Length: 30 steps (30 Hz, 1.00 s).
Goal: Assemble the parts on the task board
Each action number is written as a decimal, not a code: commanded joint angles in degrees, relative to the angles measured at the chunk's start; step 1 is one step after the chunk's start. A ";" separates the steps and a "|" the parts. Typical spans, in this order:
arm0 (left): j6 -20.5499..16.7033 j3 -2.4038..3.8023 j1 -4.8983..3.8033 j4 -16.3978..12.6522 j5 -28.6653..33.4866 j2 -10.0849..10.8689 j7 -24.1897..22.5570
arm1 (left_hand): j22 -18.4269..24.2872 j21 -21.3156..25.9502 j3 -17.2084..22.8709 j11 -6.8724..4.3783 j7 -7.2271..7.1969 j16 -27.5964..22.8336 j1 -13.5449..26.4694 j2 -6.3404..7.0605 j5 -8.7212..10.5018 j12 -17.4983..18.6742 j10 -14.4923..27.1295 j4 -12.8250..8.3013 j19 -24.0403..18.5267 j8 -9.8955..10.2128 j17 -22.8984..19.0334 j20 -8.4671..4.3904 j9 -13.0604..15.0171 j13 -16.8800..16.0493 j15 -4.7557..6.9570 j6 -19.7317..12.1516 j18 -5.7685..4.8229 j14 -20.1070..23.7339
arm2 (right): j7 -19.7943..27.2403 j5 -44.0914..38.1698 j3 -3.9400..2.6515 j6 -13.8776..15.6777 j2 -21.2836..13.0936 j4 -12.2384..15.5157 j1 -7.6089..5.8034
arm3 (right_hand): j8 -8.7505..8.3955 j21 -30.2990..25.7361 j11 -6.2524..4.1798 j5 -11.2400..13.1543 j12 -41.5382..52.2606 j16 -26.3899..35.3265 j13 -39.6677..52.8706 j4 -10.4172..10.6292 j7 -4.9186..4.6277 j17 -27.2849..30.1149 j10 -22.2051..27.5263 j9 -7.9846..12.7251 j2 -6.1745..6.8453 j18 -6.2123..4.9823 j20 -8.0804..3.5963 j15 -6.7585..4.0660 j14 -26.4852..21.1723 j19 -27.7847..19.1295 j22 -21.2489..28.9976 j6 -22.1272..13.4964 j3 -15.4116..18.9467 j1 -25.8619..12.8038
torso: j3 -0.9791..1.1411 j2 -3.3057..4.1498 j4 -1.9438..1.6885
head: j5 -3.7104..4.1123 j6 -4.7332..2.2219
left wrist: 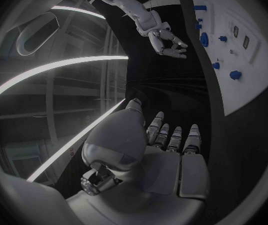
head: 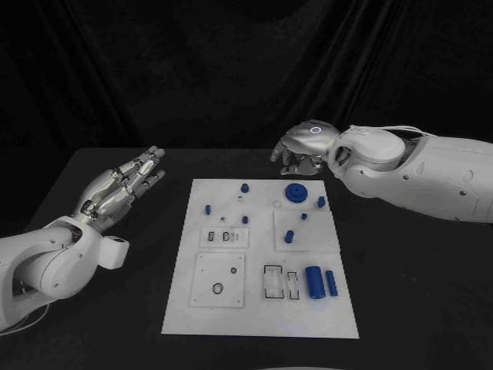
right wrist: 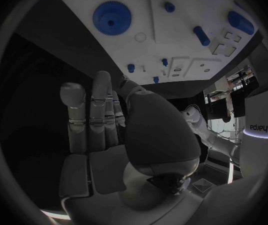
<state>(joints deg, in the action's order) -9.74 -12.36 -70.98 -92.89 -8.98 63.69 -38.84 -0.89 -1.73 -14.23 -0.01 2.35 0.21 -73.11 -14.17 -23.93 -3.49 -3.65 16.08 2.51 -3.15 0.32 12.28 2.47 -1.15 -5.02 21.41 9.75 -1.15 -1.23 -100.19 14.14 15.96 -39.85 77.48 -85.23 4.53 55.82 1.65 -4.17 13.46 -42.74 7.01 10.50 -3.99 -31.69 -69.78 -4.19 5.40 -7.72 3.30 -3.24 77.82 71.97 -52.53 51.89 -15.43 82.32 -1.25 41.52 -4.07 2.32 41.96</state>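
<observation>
The white task board point(head: 258, 316) lies in the middle of the black table. On its far part sit a blue gear point(head: 296, 192) and several small blue pegs, such as one point(head: 244, 187) near the far edge. Two blue cylinders point(head: 313, 281) lie side by side on its near right part. My left hand point(head: 125, 189) hovers left of the board, fingers stretched out and apart, holding nothing. My right hand point(head: 302, 153) hangs above the board's far edge, near the gear, with nothing in it. The right wrist view has its fingers point(right wrist: 96, 115) extended toward the gear point(right wrist: 112, 17).
Recessed slots and square plates point(head: 220, 280) mark the board's near half. Bare black table lies on both sides of the board. The left wrist view catches my left hand point(left wrist: 153, 155), the right hand point(left wrist: 168, 40) and the board point(left wrist: 246, 85) beyond.
</observation>
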 commanded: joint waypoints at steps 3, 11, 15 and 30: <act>0.62 0.06 -0.20 0.21 0.00 -0.32 -3.49 | -0.04 -0.21 0.51 0.39 0.00 0.16 -0.54 -0.11 -0.50 0.16 -0.12 0.05 -0.04 -0.29 0.01 0.34 0.06 0.03 -0.04 0.17 0.64 0.21 | -3.23 -0.22 -0.02 -3.60 -1.75 -0.18 1.08 | -0.71 -1.61 -2.40 0.43 24.38 -1.67 19.97 1.12 0.81 -4.02 2.36 0.17 -0.66 -0.13 -0.55 -1.66 0.76 0.22 -0.42 0.89 2.02 -3.65 | -0.13 -0.35 0.78 | -0.19 -0.11; 0.92 0.06 -0.19 0.72 0.00 -0.68 -3.38 | -0.04 -0.20 0.55 0.41 0.01 0.15 -0.61 -0.15 -0.64 0.15 -0.13 0.05 -0.05 -0.27 0.01 0.34 0.05 0.02 -0.05 0.10 0.64 0.23 | -5.97 -0.22 -0.01 -6.75 -2.63 -1.06 2.79 | -0.77 17.84 -3.80 0.66 65.69 -42.52 67.38 4.77 1.02 -52.82 -10.91 -0.34 -1.13 3.60 -1.41 -1.66 10.46 8.63 -21.35 0.79 4.79 -9.39 | -0.09 -0.39 1.31 | -1.00 0.27; 1.01 0.06 -0.19 0.88 0.00 -0.78 -3.34 | -0.04 -0.20 0.60 0.41 0.02 0.16 -0.68 -0.19 -0.79 0.17 -0.10 0.06 -0.05 -0.24 0.02 0.35 0.04 0.03 -0.08 0.02 0.64 0.20 | -7.33 -0.22 -0.01 -6.61 -3.09 -1.20 3.60 | 0.26 27.68 -4.04 0.42 76.54 -47.26 82.99 5.52 1.39 -58.31 -20.22 -1.51 -0.64 5.84 -2.12 -2.00 12.18 13.98 -31.14 3.28 5.42 -11.14 | 0.05 -0.39 1.47 | -1.20 0.34; 1.24 0.06 -0.19 1.19 0.00 -0.86 -3.30 | -0.04 -0.21 0.66 0.40 0.01 0.17 -0.77 -0.24 -0.95 0.19 -0.07 0.06 -0.04 -0.20 0.02 0.37 0.02 0.04 -0.18 -0.12 0.64 0.19 | -7.50 -0.22 -0.01 -5.50 -3.19 -1.59 4.97 | -0.84 31.97 -3.85 0.12 76.54 -47.26 82.99 5.53 1.63 -58.31 -20.22 -2.36 -0.13 6.98 -2.58 -2.55 12.18 16.37 -35.46 0.92 4.35 -12.05 | -0.06 -0.25 1.20 | -1.12 0.10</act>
<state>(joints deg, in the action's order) -9.20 -12.36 -70.99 -91.63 -8.98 62.89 -38.84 -0.89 -1.73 -13.87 -0.01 2.35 0.21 -73.36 -14.42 -24.51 -3.49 -3.65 16.04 2.51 -3.15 0.32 12.28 2.45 -1.16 -5.02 21.41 9.75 -1.15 -7.39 -100.18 14.15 10.17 -43.06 75.94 -80.44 3.98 87.58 -2.06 -3.95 89.86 -89.85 74.94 15.96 -2.36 -74.94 -83.95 -6.65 5.36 -1.77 0.93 -5.33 84.05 83.96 -74.94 53.11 -10.75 70.48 -1.21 41.30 -2.91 1.30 42.09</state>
